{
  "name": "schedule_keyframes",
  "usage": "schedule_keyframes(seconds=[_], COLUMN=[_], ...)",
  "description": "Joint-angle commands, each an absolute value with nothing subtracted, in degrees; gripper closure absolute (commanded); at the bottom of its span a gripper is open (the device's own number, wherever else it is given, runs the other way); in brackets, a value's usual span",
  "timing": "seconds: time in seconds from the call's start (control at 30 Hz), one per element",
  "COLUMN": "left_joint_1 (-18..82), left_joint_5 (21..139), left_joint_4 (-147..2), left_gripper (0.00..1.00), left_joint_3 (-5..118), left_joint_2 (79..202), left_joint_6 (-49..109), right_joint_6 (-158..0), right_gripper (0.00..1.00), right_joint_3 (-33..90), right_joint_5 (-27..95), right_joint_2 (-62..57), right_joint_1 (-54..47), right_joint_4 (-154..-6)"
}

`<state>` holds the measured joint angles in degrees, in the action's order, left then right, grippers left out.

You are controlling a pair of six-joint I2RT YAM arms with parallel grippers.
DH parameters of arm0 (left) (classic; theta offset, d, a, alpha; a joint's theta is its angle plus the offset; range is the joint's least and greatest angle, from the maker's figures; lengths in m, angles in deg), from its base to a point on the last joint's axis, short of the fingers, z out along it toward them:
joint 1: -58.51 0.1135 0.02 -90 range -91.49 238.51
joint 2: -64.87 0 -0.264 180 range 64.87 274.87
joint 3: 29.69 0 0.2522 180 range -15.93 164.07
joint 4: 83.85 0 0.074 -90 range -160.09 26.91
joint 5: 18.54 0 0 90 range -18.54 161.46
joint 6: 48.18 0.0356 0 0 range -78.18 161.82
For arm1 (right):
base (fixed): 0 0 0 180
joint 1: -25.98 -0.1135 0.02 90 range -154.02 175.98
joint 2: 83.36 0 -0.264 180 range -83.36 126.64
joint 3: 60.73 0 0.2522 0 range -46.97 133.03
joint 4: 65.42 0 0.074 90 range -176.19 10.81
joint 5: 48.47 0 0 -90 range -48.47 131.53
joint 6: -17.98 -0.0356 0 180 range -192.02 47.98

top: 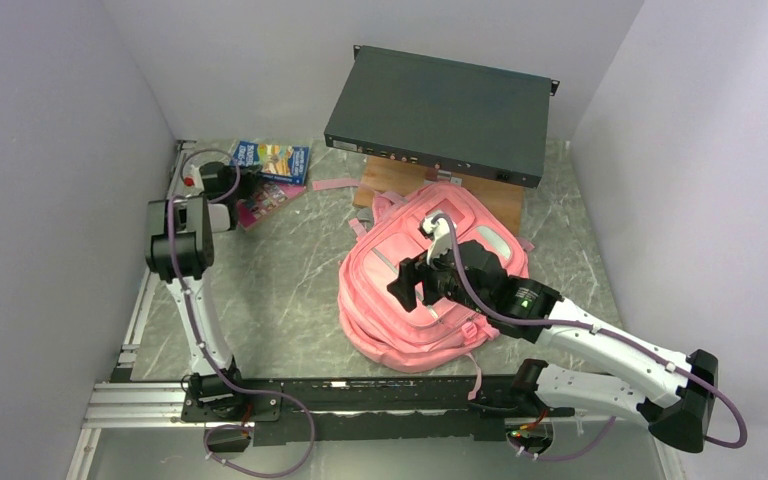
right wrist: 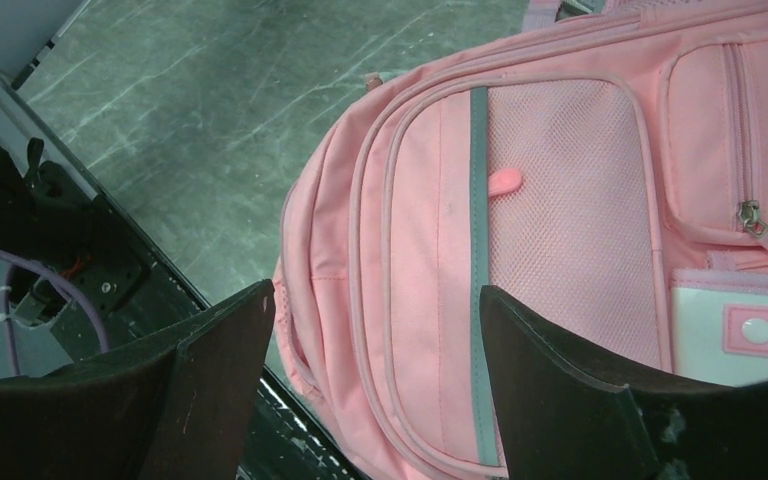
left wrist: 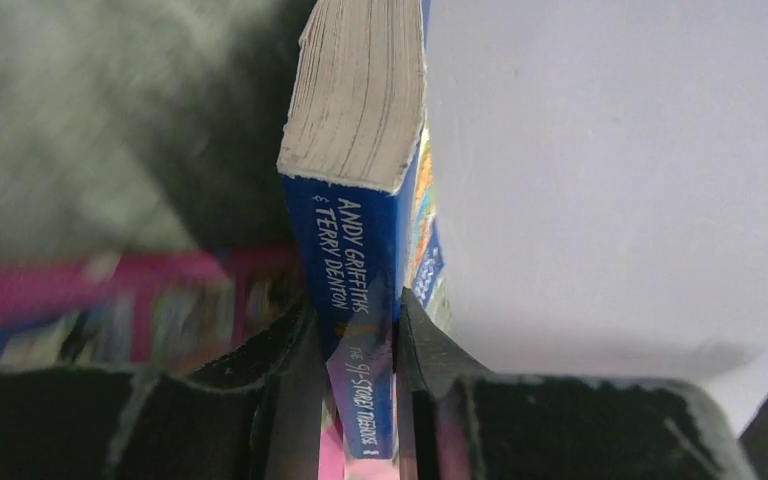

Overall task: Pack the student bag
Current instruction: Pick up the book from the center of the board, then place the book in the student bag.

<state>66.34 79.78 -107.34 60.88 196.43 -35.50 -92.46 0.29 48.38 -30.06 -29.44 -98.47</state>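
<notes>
Remote station, overhead camera: one grey-green marbled worktop is boxed in by three plain pale walls.

One student bag, a large soft pink fabric backpack with pale zips, lies flat at the centre of the frame with its front pockets facing up. Its far end reaches one brown wooden block at upper centre. One flat black metal rack unit rests on that block.

I count two books, both in the upper left of the frame: one blue paperback book and, just beside it, one magenta-covered book.

I also count two arms. The left arm stands along the left edge. Its wrist camera shows the left pincer pinching the blue paperback book at the lower end of its spine, a black finger pressed to each cover. The magenta-covered book is a blur at the left of that view.

The right arm reaches in from the lower right. The right pincer hangs over the student bag with its fingers spread wide, holding nothing. In its wrist view the bag's plain pink fabric fills most of the gap between them.
</notes>
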Motion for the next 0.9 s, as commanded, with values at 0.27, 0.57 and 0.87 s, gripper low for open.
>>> schedule_keyframes(seconds=[0.27, 0.57, 0.87], left_joint_1=[69.61, 69.61, 68.62], left_joint_5=[89.52, 107.76, 106.85], left_joint_4=[-80.87, -50.14, -22.1], left_gripper=[1.0, 1.0, 1.0], left_joint_3=[37.87, 30.3, 33.49], left_joint_2=[149.8, 125.93, 112.47], left_joint_6=[-24.06, -17.63, -15.57], right_joint_6=[-82.94, -77.68, -68.83], right_gripper=[0.2, 0.17, 0.09], right_joint_3=[5.93, 7.83, 16.77], right_joint_5=[45.27, 50.79, 62.14], right_joint_2=[-26.64, -19.49, -7.44], right_joint_1=[-29.78, -40.68, -52.37], right_joint_4=[-96.52, -90.55, -86.59])
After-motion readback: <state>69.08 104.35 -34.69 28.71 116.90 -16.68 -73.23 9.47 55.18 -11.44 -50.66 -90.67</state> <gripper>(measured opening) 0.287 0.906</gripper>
